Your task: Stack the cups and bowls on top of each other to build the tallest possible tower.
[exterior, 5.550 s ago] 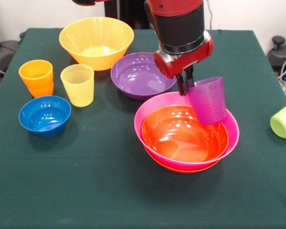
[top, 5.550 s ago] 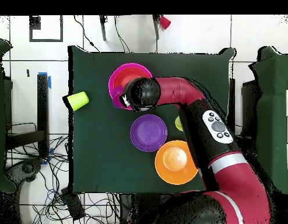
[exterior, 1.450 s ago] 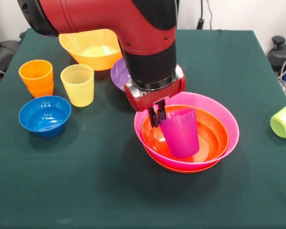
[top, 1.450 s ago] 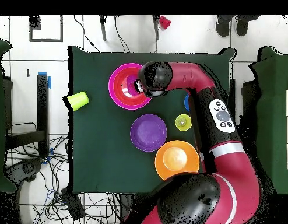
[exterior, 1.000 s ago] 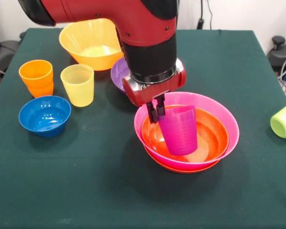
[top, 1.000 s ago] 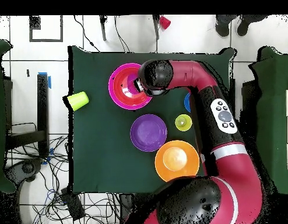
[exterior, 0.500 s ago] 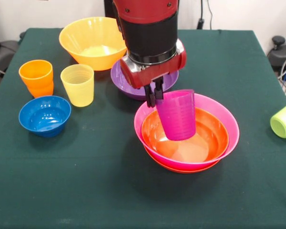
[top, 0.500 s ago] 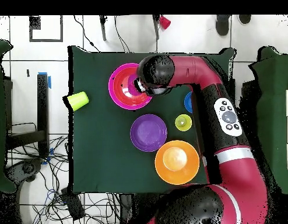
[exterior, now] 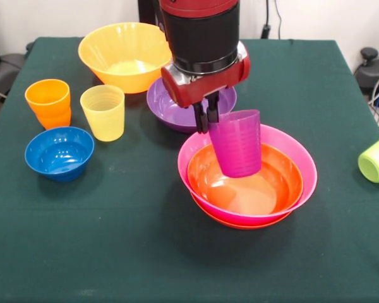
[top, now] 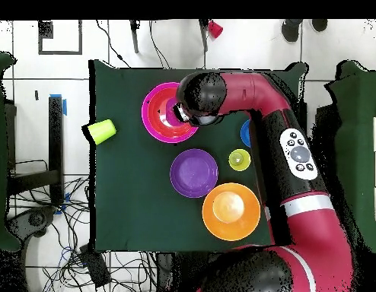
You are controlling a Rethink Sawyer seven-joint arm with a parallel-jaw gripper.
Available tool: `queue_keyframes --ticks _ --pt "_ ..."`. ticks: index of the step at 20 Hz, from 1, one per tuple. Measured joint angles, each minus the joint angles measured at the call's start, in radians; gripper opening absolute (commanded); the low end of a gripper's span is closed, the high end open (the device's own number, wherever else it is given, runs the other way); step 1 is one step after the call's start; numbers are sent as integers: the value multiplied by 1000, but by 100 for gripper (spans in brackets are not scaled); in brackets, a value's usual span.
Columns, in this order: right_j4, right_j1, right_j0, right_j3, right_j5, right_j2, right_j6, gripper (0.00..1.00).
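The gripper (exterior: 210,118) hangs over the pink bowl (exterior: 297,153), jaws pinching the purple cup's (exterior: 236,145) rim, cup tilted above the red-orange bowl (exterior: 275,183) nested inside.

The front camera sits close and looks slantwise down across the green table (exterior: 114,252); the overhead camera hangs high, looking straight down on table (top: 130,190) and floor, turned half round; both share the pink bowl (exterior: 303,161) (top: 151,114) and arm (exterior: 202,31) (top: 259,106)
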State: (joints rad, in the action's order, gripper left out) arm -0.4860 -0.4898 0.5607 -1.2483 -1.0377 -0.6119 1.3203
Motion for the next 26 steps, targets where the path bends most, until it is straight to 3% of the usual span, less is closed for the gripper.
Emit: queue_keyframes --ticks 6,18,26 --pt "-4 -7 -24 -12 -58 16 0 0" --pt "-24 66 -105 8 -63 49 0 0" --pt "-28 96 -114 41 -63 53 0 0"
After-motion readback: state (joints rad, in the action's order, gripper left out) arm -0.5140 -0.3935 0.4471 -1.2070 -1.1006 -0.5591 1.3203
